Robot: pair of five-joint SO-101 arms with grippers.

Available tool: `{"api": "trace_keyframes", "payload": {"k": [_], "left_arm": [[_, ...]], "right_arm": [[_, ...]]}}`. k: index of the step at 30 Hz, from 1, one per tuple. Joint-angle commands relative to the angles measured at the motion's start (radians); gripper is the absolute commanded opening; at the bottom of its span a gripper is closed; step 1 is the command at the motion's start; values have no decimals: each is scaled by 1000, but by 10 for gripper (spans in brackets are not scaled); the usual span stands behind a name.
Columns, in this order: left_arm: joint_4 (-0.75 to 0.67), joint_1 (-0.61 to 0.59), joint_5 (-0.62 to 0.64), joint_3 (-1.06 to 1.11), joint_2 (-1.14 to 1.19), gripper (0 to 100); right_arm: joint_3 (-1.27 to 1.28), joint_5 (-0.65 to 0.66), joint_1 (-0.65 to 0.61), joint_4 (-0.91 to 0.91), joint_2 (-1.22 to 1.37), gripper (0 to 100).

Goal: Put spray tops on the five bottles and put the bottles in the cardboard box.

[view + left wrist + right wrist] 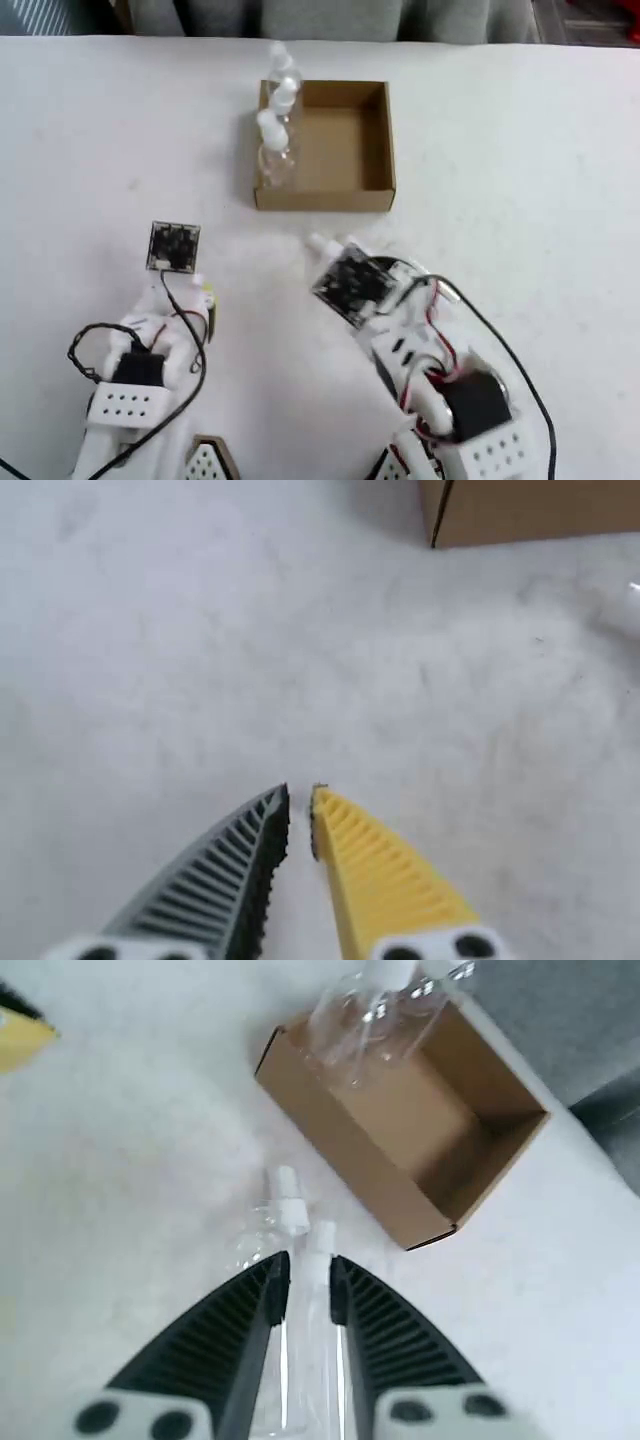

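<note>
Three bottles (275, 160) w/ tops sit inside the cardboard box (325, 200); 2 left to pack, just outside it. Right jaws pinch the fourth bottle (320, 1250), fifth bottle (262, 1235) lying beside. Left jaws closed, empty, farther from box.

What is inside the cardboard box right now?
Clear bottles with spray tops stand along one wall of the cardboard box; they look like three, but their clear bodies overlap. The rest of its floor is bare. The floor beneath them is hidden.
</note>
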Motion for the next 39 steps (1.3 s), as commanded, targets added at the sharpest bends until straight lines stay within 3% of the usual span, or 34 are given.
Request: {"api": "trace_keyframes", "payload": {"k": [1, 12, 28, 31, 35, 39], "left_arm": [[0, -12, 5, -12, -18, 57], [0, -12, 5, -12, -18, 57], [0, -12, 5, -12, -18, 60], [0, -12, 5, -12, -18, 60], [0, -12, 5, -12, -18, 60], [-2, -12, 5, -12, -18, 60]], "right_arm": [[-64, 54, -13, 10, 189, 148], [-249, 152, -18, -5, 730, 273], [-339, 87, -36, -222, 1190, 269], [-339, 87, -36, -252, 1219, 191], [-358, 87, -33, -255, 1221, 5], [-416, 87, 13, -196, 1219, 26]]}}
